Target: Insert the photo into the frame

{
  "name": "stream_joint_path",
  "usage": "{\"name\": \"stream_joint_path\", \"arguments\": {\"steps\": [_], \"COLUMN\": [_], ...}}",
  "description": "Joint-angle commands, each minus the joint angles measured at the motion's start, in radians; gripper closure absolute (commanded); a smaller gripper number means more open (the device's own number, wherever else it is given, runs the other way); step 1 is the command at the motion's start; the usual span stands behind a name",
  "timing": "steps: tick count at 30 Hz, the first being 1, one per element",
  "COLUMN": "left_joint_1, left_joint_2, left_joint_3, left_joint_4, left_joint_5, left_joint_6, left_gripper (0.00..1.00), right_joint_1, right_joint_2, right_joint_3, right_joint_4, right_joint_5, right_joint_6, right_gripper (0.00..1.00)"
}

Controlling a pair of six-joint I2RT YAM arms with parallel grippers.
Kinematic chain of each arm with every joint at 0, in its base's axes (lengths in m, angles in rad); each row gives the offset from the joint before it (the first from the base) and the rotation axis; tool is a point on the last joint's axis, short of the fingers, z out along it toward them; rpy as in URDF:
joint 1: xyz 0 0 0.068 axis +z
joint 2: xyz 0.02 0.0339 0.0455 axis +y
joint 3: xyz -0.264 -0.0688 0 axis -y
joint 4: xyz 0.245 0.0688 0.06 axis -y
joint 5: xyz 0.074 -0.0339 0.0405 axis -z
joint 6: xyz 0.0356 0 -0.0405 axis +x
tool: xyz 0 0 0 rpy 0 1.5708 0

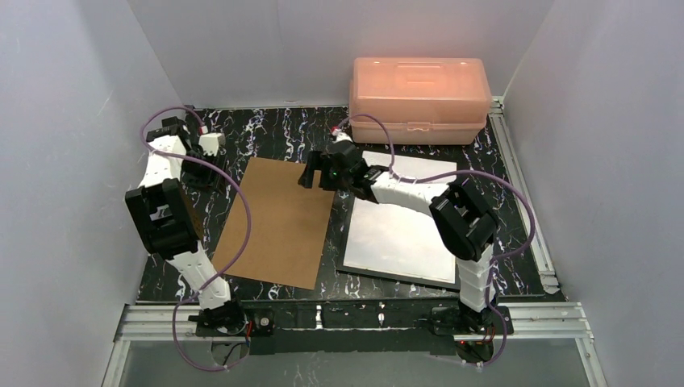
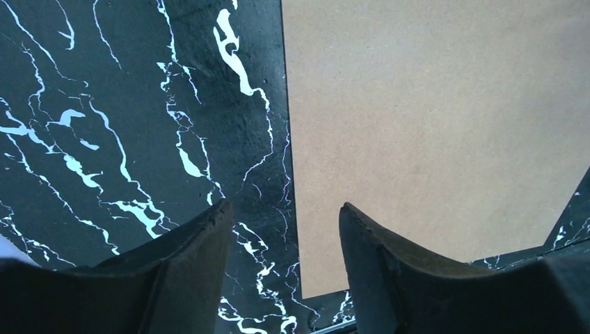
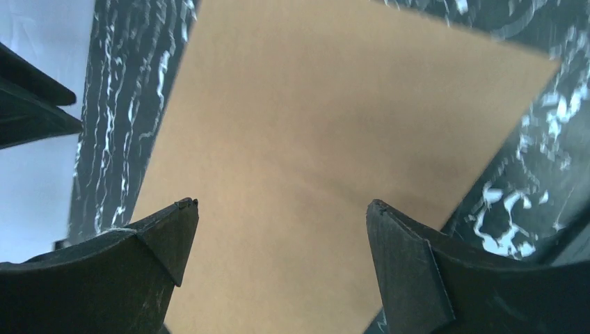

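We're over the brown board [image 1: 278, 222], lying flat on the black marbled table [image 1: 274, 133], and both arms are gathered at its far end. The right gripper [image 1: 313, 173] hangs above the board's far right corner. From the right wrist its fingers [image 3: 167, 236] are spread wide with nothing between them, just bare brown board [image 3: 313, 139] filling the gap below. Over on the other side, the left gripper [image 1: 208, 171] sits just off the board's far left corner. Its wrist view shows the fingers [image 2: 202, 236] parted too, gripping nothing: one tip is above the veined table [image 2: 104, 104], the other above the board's edge [image 2: 431, 125]. Whether either pair is touching down I can't tell. Now the frame [image 1: 395, 242]: it lies flat just right of the board, thin black edge showing along its near side, and the pane is shining pale grey. The two are close but apart, with a strip of table between them. The pane's far part shows to the right of the board's far end, at the frame's far end, and the right arm crosses in front of it. Well beyond the board, against the back wall, sits a pink plastic box [image 1: 419, 97] with its lid closed.
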Motion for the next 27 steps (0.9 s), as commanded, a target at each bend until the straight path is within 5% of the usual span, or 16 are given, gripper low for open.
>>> {"name": "stream_joint_path", "arguments": {"steps": [1, 4, 7, 16, 27], "left_joint_1": [-0.006, -0.006, -0.004, -0.003, -0.027], "left_joint_2": [-0.027, -0.009, 0.017, 0.088, 0.142], "left_joint_3": [-0.041, -0.064, -0.084, -0.123, -0.169], "left_joint_4": [0.048, 0.086, 0.114, 0.187, 0.214], "left_joint_5": [-0.033, -0.075, -0.113, -0.153, -0.072], "left_joint_6": [0.014, 0.009, 0.002, -0.052, -0.074], "left_gripper": [0.46, 0.52, 0.63, 0.82, 0.88], "right_joint_1": [-0.114, -0.027, 0.036, 0.101, 0.125], "right_joint_2": [0.006, 0.065, 0.115, 0.211, 0.184], "right_joint_3": [-0.079, 0.155, 0.249, 0.327, 0.204], "right_joint_4": [0.098, -0.333, -0.487, -0.648, -0.576], "right_joint_5": [-0.228, 0.056, 0.189, 0.236, 0.174], "right_joint_6": [0.181, 0.05, 0.034, 0.112, 0.236], "right_gripper": [0.01, 0.01, 0.01, 0.01, 0.01]}}
